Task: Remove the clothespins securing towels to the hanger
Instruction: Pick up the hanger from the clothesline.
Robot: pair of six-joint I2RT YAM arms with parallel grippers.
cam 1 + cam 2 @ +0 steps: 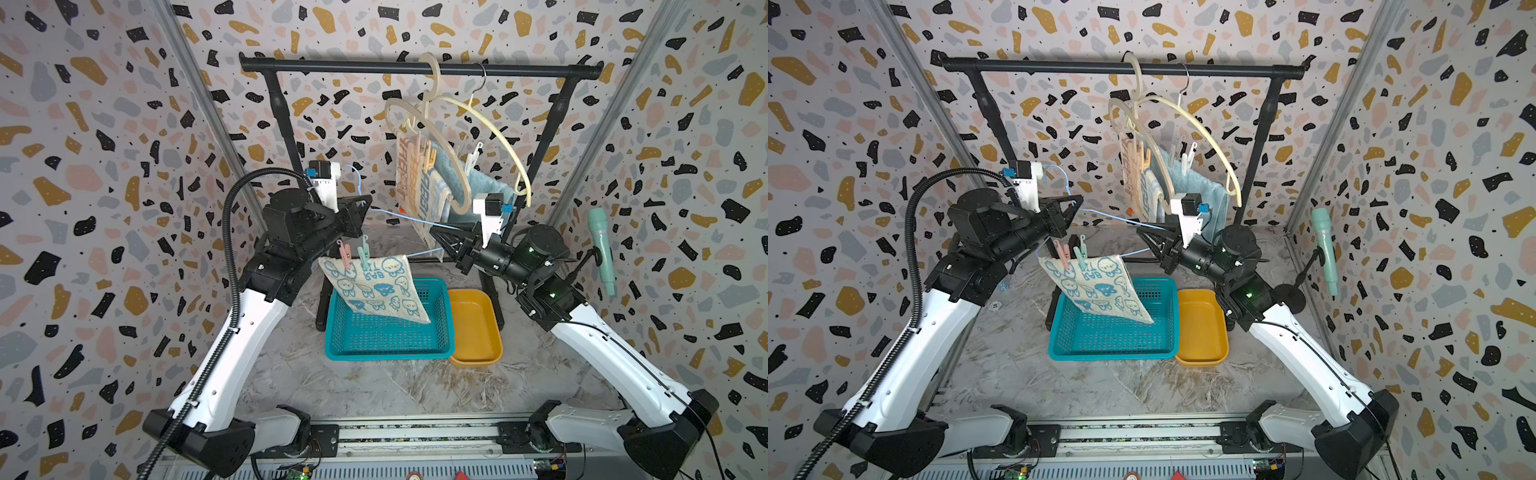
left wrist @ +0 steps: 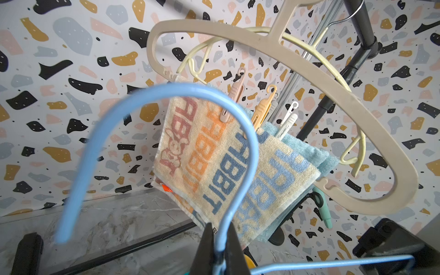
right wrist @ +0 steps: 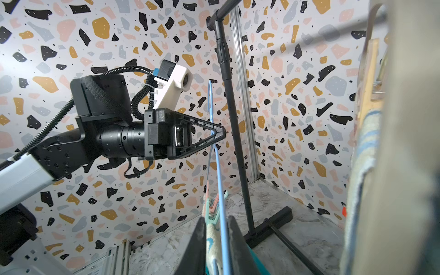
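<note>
While clenching the neck of a thin light-blue wire hanger (image 2: 253,152) in the left tool (image 1: 365,204), just below the hook, holds it slanted above the grey marbled worktop (image 1: 374,395), well in front of the black metal rail (image 1: 353,66). Clipped side by side on the lower wire, toward its left end: a small pastel-pink plastic clothespin (image 1: 345,257) and a mint-green plastic clothespin (image 1: 364,254), both biting the top edge of a small cream towel printed with blue cartoon animals (image 1: 374,291). Hangs limp and askew, lower corner in the air above a teal perforated plastic basket (image 1: 386,353). Judged light, hard and springy, with smooth sides apt to slip. Best pinched across the flared tails standing above the wire, squeezed to spread the beak, then drawn up and off. Soft, floppy cloth, likely to swing down on the remaining peg after the first removal and to drop into the basket once freed of both. To the right, right tool (image 1: 435,233) released, prongs parted on either side of the hanger's wire and the towel's edge, pinching neither, judging by the right wrist view. Just beside the basket, a shallow mustard-yellow plastic tray (image 1: 473,324). Behind, on the rail, a broad beige plastic hanger (image 2: 226,29) carrying an orange-and-blue striped towel lettered "RABBIT" (image 2: 209,162) under a pinkish peg (image 2: 234,95) and an orange peg (image 2: 262,109), with a light-blue terry towel (image 2: 307,147) and white pegs (image 2: 288,119) behind it: thicker pile, probably a firmer bite to overcome.
</note>
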